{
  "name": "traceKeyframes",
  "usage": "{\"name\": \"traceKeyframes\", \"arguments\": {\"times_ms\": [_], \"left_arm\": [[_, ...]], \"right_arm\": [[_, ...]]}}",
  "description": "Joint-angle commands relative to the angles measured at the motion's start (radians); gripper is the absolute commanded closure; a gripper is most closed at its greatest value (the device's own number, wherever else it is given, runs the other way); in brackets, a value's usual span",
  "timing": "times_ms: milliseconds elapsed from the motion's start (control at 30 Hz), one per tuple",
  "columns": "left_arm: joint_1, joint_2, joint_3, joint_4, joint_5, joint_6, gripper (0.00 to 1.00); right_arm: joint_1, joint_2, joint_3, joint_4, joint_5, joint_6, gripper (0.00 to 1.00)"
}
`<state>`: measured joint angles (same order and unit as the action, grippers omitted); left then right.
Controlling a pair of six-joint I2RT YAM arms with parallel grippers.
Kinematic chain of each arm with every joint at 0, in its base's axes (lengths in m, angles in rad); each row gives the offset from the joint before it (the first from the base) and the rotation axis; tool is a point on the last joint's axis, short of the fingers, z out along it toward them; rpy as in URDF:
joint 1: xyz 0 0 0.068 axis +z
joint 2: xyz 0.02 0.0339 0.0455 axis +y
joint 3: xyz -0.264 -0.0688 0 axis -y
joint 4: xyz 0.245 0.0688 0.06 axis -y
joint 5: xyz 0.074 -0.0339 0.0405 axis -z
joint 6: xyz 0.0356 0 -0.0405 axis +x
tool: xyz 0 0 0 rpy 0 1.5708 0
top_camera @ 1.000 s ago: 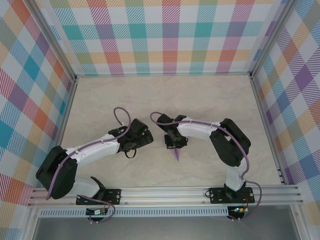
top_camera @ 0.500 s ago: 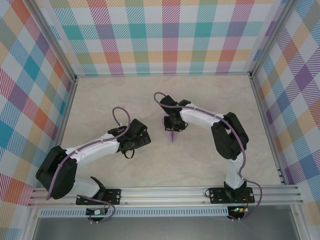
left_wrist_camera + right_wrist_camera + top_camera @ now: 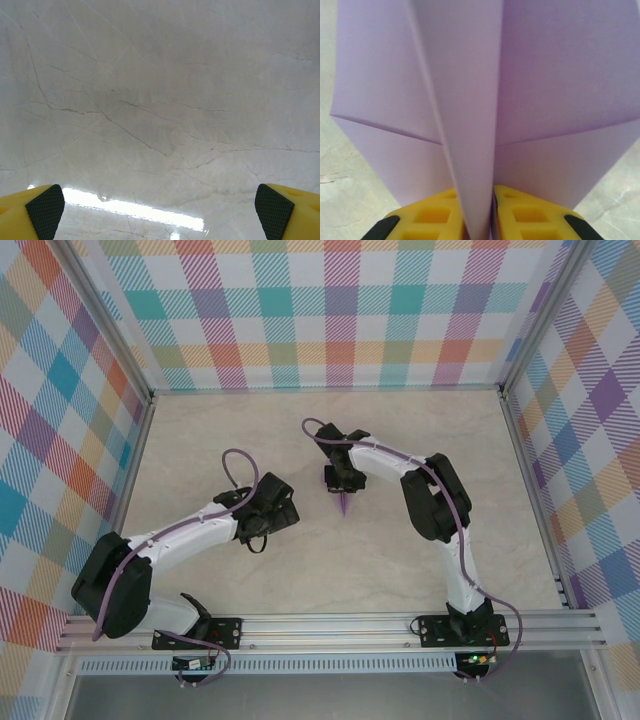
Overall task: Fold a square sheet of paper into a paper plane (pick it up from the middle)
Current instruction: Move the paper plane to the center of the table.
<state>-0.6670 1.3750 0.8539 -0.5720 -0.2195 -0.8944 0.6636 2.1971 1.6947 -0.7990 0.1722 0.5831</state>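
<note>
The lilac paper plane [image 3: 345,504] hangs as a narrow dart, nose pointing at the near edge, under my right gripper [image 3: 342,480] over the table's middle. In the right wrist view its wings [image 3: 560,90] spread wide and its centre fold [image 3: 470,125] runs down between my yellow fingers [image 3: 530,215]. My right gripper [image 3: 481,220] is shut on that fold. My left gripper [image 3: 272,510] sits left of the plane, apart from it. In its wrist view my left gripper [image 3: 160,212] is open, and between the black pads [image 3: 45,211] there is only bare marble.
The marble table [image 3: 200,440] is enclosed by checked walls [image 3: 330,310] at the back and both sides. An aluminium rail [image 3: 340,625] carrying both arm bases runs along the near edge.
My right arm has carried the plane away from the near edge, toward the middle of the table. The left arm has hardly shifted.
</note>
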Motion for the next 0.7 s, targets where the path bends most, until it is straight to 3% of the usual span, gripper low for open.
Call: {"name": "traceKeyframes", "arguments": {"times_ms": [0,133,333,533,667], "left_arm": [[0.018,0.010,0.066,-0.092,-0.012,0.003,0.00],[0.043,0.016,0.137,-0.178,-0.030,0.008,0.00],[0.117,-0.022,0.193,-0.211,-0.059,0.020,0.00],[0.215,-0.039,0.217,-0.185,-0.128,0.130,0.00],[0.267,-0.052,0.197,-0.122,-0.196,0.244,0.00]], "right_arm": [[-0.001,0.015,0.013,-0.014,0.011,0.018,0.77],[-0.001,-0.047,0.005,0.005,0.012,0.032,0.67],[-0.009,-0.248,-0.033,0.026,0.041,0.013,0.34],[-0.105,-0.486,-0.145,0.051,0.096,-0.018,0.15],[-0.193,-0.634,-0.268,0.124,0.209,-0.080,0.00]]}}
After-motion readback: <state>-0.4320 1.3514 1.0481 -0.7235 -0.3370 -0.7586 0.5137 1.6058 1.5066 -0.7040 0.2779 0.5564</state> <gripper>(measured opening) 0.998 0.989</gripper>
